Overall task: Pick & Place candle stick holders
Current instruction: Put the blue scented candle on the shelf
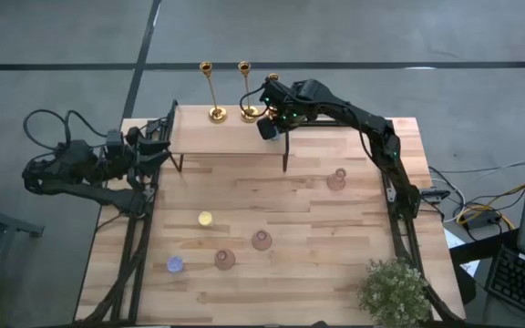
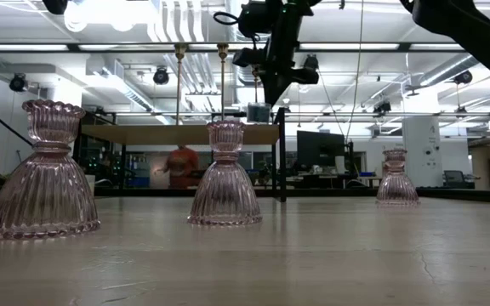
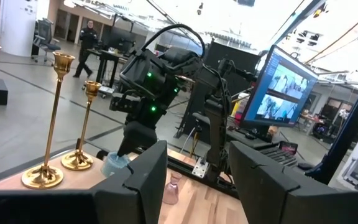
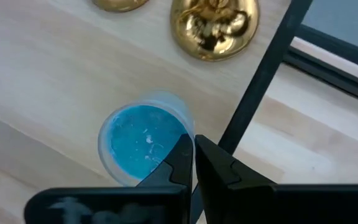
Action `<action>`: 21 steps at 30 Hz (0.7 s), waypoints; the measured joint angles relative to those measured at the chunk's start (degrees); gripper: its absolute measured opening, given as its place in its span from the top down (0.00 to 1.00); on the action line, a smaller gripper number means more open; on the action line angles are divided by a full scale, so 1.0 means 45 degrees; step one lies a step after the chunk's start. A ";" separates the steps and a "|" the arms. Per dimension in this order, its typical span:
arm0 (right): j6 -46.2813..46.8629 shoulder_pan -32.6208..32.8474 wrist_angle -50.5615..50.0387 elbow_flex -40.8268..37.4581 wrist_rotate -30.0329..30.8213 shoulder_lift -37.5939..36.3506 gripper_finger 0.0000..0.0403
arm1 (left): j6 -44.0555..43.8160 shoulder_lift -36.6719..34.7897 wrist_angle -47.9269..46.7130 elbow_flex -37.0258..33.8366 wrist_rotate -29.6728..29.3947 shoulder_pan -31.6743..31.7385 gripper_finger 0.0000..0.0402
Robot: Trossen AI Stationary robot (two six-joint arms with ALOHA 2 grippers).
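Our right gripper (image 4: 193,163) has its jaws pinched fully together on the rim of a blue candle (image 4: 143,148) in a clear cup, over the raised shelf (image 1: 231,138); whether the cup rests on the shelf or hangs just above it we cannot tell. Just beside it on the shelf stand the candle stick holders: we count three gold ones, first (image 1: 214,91) farthest from the gripper, second (image 1: 247,89) in the middle, and a third (image 1: 272,80) mostly hidden behind the right arm. In the right wrist view two gold bases show, the nearer one (image 4: 214,22) close to the candle but not touching it. Our left gripper (image 1: 158,146) sits off the opposite end of the shelf from the right gripper, jaws partly apart, holding nothing. On the table (image 1: 317,273) below the shelf we count three pink glass holders (image 1: 336,179) (image 1: 262,240) (image 1: 224,259), plus a yellow candle (image 1: 205,219), a purple candle (image 1: 175,264) and a potted plant (image 1: 395,292) at the corner farthest from the shelf. A person (image 2: 181,163) shows in the room beyond.
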 joint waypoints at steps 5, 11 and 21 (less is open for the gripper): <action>0.0019 -0.0036 0.0063 0.0000 0.0038 0.0000 0.98 | -0.0007 0.0000 0.0000 0.0000 0.0000 0.0003 0.56; 0.0019 -0.0111 0.0092 -0.0005 0.0202 0.0019 0.98 | -0.0228 0.0000 0.0000 0.0000 0.0005 0.0003 0.56; -0.0064 -0.0172 0.0537 -0.0010 0.0310 0.0024 0.98 | -0.0306 0.0000 0.0000 0.0000 0.0010 0.0003 0.56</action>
